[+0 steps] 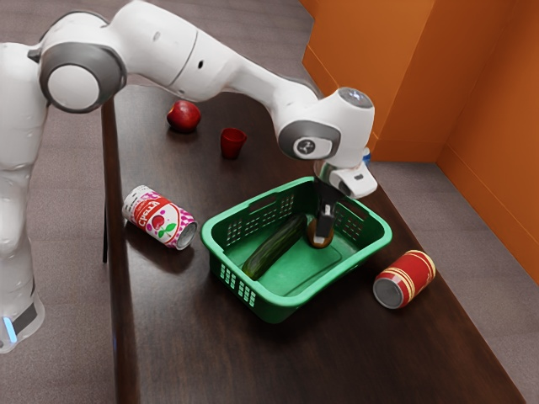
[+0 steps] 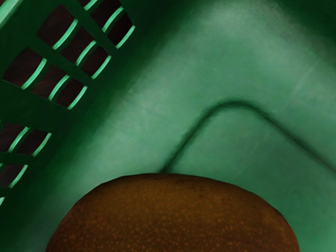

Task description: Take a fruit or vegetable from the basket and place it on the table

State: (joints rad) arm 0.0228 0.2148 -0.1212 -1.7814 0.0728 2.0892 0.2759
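My gripper (image 1: 326, 210) reaches down inside the green basket (image 1: 276, 307), at its far side in the exterior view. A brown, rounded fruit or vegetable (image 1: 316, 235) is right at the gripper's lower end, partly hidden by it. Whether it is gripped cannot be made out. In the wrist view the same brown item (image 2: 173, 215), finely speckled, looms large at the lower edge, with the basket floor (image 2: 220, 68) beyond. Beside it in the exterior view, a long dark green cucumber (image 1: 276, 246) lies in the basket.
The dark table (image 1: 194, 337) also holds a pink-and-white can (image 1: 158, 219) on its side, a red-and-gold can (image 1: 406, 279) on its side, a red cup (image 1: 232, 143) and a red apple or similar fruit (image 1: 184, 116). Basket walls surround the gripper.
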